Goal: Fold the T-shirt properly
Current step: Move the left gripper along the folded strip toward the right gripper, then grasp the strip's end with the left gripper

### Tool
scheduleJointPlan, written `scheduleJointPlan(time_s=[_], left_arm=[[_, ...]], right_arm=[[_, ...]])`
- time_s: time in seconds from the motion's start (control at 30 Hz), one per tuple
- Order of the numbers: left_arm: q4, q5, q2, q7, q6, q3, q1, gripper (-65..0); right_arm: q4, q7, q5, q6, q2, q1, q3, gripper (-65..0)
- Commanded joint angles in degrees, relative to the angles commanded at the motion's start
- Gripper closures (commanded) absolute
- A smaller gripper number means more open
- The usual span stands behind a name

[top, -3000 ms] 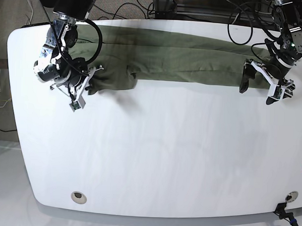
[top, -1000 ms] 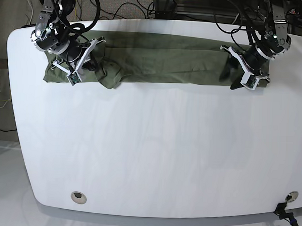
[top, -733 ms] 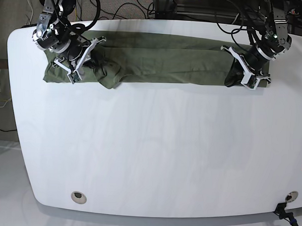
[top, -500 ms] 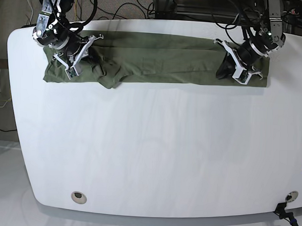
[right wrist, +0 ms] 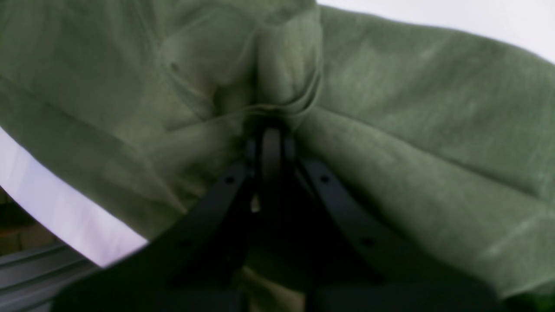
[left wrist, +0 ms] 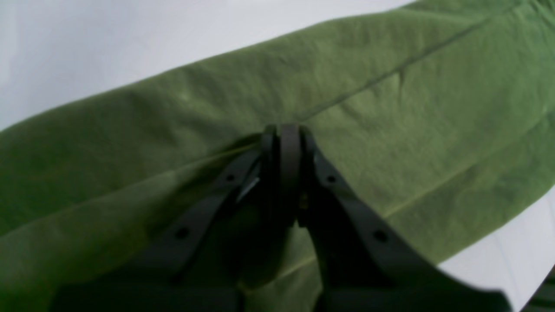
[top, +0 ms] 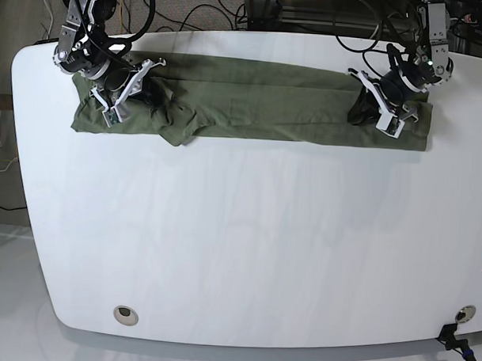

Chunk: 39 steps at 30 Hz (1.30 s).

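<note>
— White tabletop (top: pixel 247 244), rounded at the corners, with cables trailing off its far edge; the plain olive-green cotton T-shirt (top: pixel 259 102) lies as a long narrow band along that far side, well away from the near edge.

— And the grippers?

— Both black grippers are pressed into the cloth. On the left gripper (left wrist: pixel 282 134) the jaws meet tip to tip over a crease; whether fabric is pinched between them I cannot tell. The right gripper (right wrist: pixel 269 138) is likewise closed, with green folds bunched tight around its tips, so it seems to be nipping a ridge of cloth.

— What worries you?

— That bunching. The end under the right arm looks crumpled and lumpy, while the other end lies flatter. If both arms lift now, I'd expect an uneven fold, or one thin layer slipping free and the band sagging crooked.
</note>
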Motion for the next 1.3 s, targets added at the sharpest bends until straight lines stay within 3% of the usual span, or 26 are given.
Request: scheduleJointPlan(time_s=[0.17, 0.53, 0.77, 0.97, 1.07, 1.17, 1.23, 1.3], left_arm=[[-2.46, 0.00, -0.62, 0.09, 0.00, 0.00, -2.99, 0.0], [-2.55, -0.18, -2.81, 0.09, 0.00, -0.18, -4.48, 0.0], [3.34, -0.26, -2.90, 0.35, 0.00, -9.05, -4.57, 0.0], [3.60, -1.76, -5.10, 0.44, 0.00, -11.60, -5.36, 0.0], [3.25, -6.42, -6.77, 1.41, 0.00, -12.84, -4.57, -25.6], [3.34, -11.52, -6.95, 7.30, 0.00, -18.37, -4.22, -47.2], [3.34, -14.68, -7.03, 12.04, 0.00, -21.54, -4.40, -51.5], [3.34, -17.93, -7.56, 16.35, 0.00, -24.26, -4.40, -51.7]], right_arm=[[-6.42, 0.18, 0.00, 0.00, 0.09, 4.22, 0.00, 0.0], [-6.86, 0.18, 0.00, 0.00, 0.09, 7.74, -0.09, 0.0], [-6.86, 0.18, 0.00, 0.00, -0.09, 7.65, -0.09, 0.0], [-6.86, 0.18, 0.00, 0.00, -0.26, 7.65, -0.18, 0.0], [-6.86, 0.18, 0.00, 0.00, -0.35, 7.65, -0.18, 0.0], [-6.86, 0.18, 0.00, 0.00, -0.35, 7.65, -0.18, 0.0], [-6.86, 0.18, 0.00, 0.00, -0.35, 7.65, -0.18, 0.0], [-6.86, 0.18, 0.00, 0.00, -0.35, 7.65, -0.18, 0.0]])
